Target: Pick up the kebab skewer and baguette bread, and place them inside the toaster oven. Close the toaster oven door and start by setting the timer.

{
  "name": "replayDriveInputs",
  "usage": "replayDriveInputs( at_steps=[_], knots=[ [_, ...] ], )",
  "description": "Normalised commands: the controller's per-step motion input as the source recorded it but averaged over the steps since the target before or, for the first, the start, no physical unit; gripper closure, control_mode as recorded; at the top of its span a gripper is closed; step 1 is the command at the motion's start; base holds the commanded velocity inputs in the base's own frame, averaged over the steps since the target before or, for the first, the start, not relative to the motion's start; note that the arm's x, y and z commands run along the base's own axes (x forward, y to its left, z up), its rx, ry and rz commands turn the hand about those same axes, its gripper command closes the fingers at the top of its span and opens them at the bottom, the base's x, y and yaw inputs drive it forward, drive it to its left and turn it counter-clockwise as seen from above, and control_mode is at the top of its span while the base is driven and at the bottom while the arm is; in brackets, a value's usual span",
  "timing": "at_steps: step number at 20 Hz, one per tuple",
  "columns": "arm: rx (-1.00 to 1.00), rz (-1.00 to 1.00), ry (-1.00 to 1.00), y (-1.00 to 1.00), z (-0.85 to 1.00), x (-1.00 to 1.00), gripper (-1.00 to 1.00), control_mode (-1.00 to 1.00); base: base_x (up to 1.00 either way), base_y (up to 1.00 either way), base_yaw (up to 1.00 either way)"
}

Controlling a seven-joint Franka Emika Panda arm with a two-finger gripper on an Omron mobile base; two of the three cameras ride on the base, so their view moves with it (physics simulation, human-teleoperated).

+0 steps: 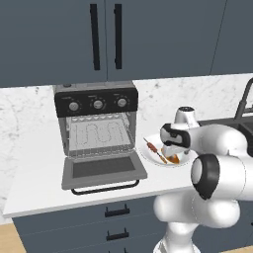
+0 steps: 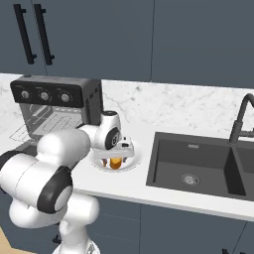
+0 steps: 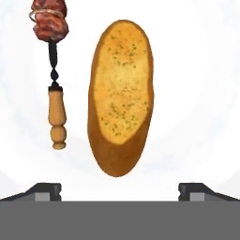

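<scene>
The two-finger pincer (image 3: 120,190) hangs with its jaws wide apart and nothing between them, directly over the small golden-orange oblong baguette bread (image 3: 121,96), which lies on the white round plate (image 3: 197,93). Just beside the bread lies the thin kebab skewer with red-brown meat chunks and a wooden handle (image 3: 52,70). The boxy dark grey toaster oven (image 1: 96,123) stands well away at the pincer's left, its grey drop-down door with dark glass (image 1: 103,169) lying open.

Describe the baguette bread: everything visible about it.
The baguette bread is an oblong loaf with a golden-orange, herb-speckled cut face turned up and a darker brown crust edge. It lies flat on the white plate, beside the kebab skewer without touching it. The open gripper hovers above it, not holding it.
</scene>
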Motion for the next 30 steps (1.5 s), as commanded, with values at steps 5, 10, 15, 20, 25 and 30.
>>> replayDriveInputs(
  at_steps=[5, 10, 15, 20, 25, 30],
  knots=[
    [0.00, 0.11, 0.00, 0.00, -0.20, 0.28, -1.00, -1.00, 0.00, 0.00, 0.00],
    [0.00, 0.12, 0.00, 0.00, -0.23, 0.28, -1.00, -1.00, 0.00, 0.00, 0.00],
    [0.00, 0.11, 0.01, 0.00, -0.23, 0.24, -1.00, -1.00, 0.00, 0.00, 0.00],
    [0.00, 0.08, 0.02, 0.00, -0.17, 0.23, -1.00, -1.00, 0.00, 0.00, 0.00],
    [0.00, 0.06, 0.02, 0.00, -0.17, 0.07, 1.00, -1.00, 0.00, 0.00, 0.00],
    [0.00, 0.02, 0.01, -0.03, -0.02, -0.09, 1.00, -1.00, 0.00, 0.00, 0.00]
  ],
)
